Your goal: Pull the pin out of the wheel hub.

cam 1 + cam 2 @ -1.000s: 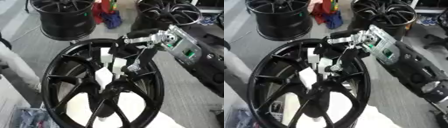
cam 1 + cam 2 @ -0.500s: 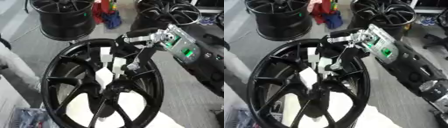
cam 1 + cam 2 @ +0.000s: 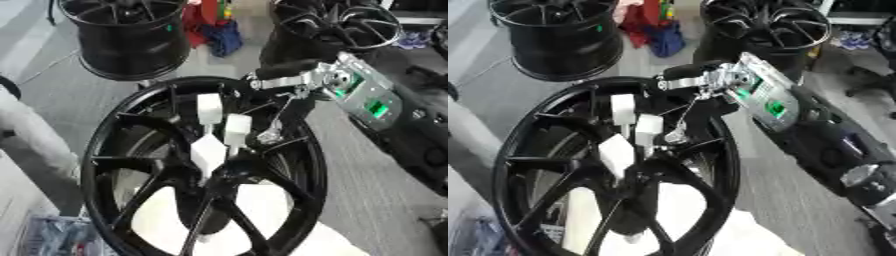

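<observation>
The hub (image 3: 206, 165) lies nearly flat, w/ white pieces (image 3: 214, 135) near its centre; the pin is probably among them, but which one I cannot tell. The right hand (image 3: 284, 82) comes over the upper rim, fingers reaching down toward the pieces; closed or open, cannot tell. The right eye view shows more of the forearm (image 3: 833, 150). Left hand not visible.

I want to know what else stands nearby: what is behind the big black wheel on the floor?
Behind the wheel stand two more black rims with red and blue items between them. The right hand covers part of the right rim's base.
</observation>
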You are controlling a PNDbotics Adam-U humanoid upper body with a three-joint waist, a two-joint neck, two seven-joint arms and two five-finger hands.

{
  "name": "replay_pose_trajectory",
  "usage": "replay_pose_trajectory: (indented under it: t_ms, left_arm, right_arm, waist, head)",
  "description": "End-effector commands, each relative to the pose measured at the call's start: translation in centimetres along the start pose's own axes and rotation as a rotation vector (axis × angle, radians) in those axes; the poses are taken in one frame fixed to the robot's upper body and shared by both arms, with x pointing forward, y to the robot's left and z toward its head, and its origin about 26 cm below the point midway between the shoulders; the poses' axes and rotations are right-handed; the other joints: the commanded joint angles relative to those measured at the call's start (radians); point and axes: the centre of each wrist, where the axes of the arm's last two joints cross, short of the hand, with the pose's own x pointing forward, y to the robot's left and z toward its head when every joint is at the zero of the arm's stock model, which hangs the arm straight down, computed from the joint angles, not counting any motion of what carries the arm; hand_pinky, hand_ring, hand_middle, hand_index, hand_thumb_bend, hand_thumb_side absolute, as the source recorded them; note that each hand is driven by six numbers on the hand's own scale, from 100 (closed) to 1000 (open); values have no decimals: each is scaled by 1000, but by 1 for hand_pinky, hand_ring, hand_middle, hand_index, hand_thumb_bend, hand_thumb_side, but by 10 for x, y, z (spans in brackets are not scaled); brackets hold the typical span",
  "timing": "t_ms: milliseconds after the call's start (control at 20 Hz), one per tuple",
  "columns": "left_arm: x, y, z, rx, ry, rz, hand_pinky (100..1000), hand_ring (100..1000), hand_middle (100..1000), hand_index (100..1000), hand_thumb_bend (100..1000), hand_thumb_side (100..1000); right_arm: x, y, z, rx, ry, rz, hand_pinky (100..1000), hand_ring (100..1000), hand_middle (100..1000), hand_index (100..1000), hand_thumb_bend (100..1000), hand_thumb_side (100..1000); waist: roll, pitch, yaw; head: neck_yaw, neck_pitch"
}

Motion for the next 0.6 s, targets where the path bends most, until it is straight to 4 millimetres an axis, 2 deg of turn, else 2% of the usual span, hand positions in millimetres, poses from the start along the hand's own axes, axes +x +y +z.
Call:
replay_pose_trajectory:
  t_ms: [50, 300, 600]
  left_arm:
    - [7, 5, -4, 2, -29, -19, 629, 682, 721, 788, 358, 347]
    - [7, 5, -4, 2, -29, -19, 629, 682, 721, 788, 358, 348]
    - [8, 5, -4, 0, -31, -18, 629, 682, 721, 788, 358, 348]
  right_arm:
    - [6, -12, 12, -17, 8, 38, 813, 764, 737, 830, 350, 360]
    - [10, -14, 15, -23, 6, 47, 810, 749, 707, 829, 352, 357]
    - [9, -13, 12, -5, 11, 46, 811, 756, 720, 833, 351, 355]
  waist:
    - [4, -10, -1]
    - [6, -10, -3]
    - [7, -10, -2]
  head:
    - [2, 5]
    - [2, 5]
    - [-1, 5]
